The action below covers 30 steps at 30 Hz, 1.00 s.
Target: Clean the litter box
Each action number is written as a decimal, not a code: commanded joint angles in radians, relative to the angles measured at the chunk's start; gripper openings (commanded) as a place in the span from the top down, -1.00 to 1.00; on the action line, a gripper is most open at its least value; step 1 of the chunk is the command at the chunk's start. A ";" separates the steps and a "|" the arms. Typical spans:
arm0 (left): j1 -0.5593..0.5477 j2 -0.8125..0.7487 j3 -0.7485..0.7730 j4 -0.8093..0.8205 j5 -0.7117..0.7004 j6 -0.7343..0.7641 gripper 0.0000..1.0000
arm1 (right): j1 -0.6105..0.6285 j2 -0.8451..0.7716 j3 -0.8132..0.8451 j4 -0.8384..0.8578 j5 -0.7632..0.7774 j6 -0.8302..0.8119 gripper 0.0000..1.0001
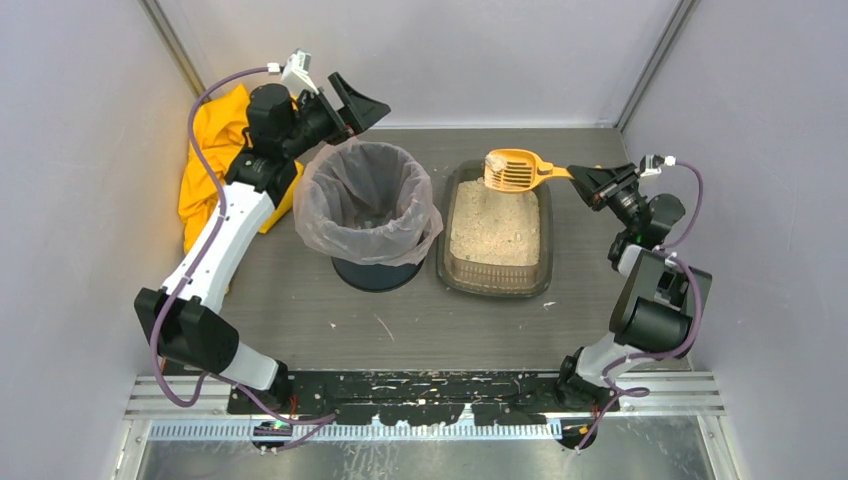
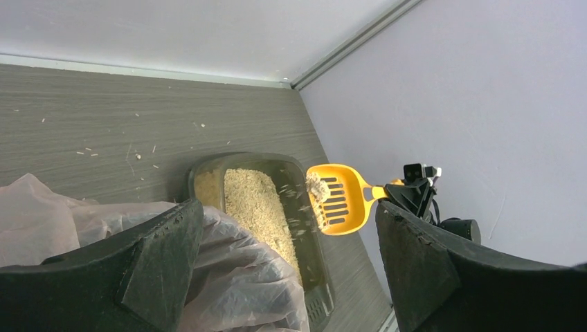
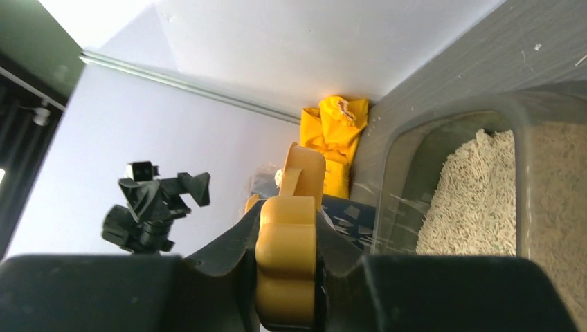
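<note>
The litter box [image 1: 545, 255], a dark translucent tray of beige litter, sits right of centre; it also shows in the left wrist view [image 2: 303, 228] and the right wrist view [image 3: 408, 145]. My right gripper [image 1: 585, 178] is shut on the handle of the orange slotted scoop [image 1: 512, 170], held raised over the box's far end with a pale clump in it [image 2: 317, 187]; loose grains fall from it. The handle sits between my jaws in the right wrist view [image 3: 287, 266]. My left gripper [image 1: 350, 105] is open and empty, above the far rim of the round bin [image 1: 368, 215].
The bin has a clear bag liner [image 2: 228, 277] and stands left of the box. A yellow cloth [image 1: 215, 160] lies at the back left by the wall, also seen in the right wrist view [image 3: 332, 131]. Litter grains are scattered on the table [image 2: 104, 149].
</note>
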 commanded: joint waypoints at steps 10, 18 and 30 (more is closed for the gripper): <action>-0.004 0.040 0.046 0.084 0.024 -0.016 -0.86 | 0.004 0.102 0.108 0.339 0.016 0.230 0.99; -0.012 0.061 0.062 0.099 0.029 -0.026 -0.86 | 0.044 0.117 0.154 0.338 0.047 0.251 0.99; -0.012 0.010 0.012 0.059 0.020 0.016 -0.96 | 0.111 0.120 0.200 0.337 0.074 0.281 0.99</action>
